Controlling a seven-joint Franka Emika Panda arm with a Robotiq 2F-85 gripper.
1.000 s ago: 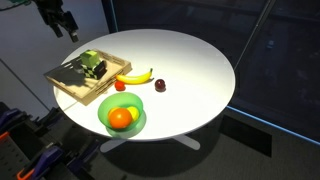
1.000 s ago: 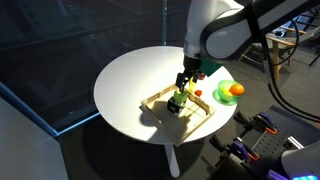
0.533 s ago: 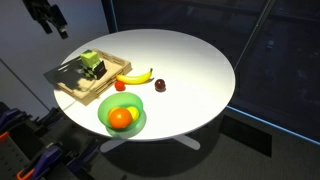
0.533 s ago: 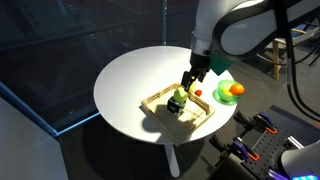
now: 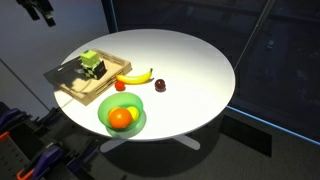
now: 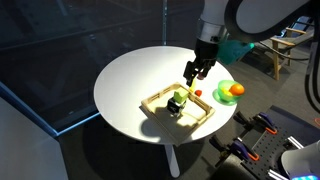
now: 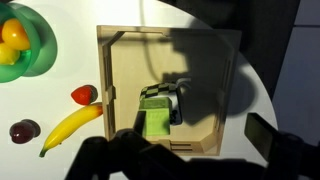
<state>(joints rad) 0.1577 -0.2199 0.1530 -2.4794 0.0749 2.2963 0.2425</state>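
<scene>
Lifting clear of the tray (image 6: 154, 97), the gripper (image 6: 196, 71) hangs empty with jaws spread, upper middle of frame. The green block (image 6: 179, 100) stays in the tray, apparently let go.

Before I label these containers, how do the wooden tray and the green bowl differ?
The wooden tray is rectangular, flat and tan; the green bowl is round and deeper. The tray holds a green item; the bowl holds orange fruit. Both rest on the white table.

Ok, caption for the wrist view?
Open claw over a wooden tray holding a green toy; banana and green bowl alongside.
</scene>
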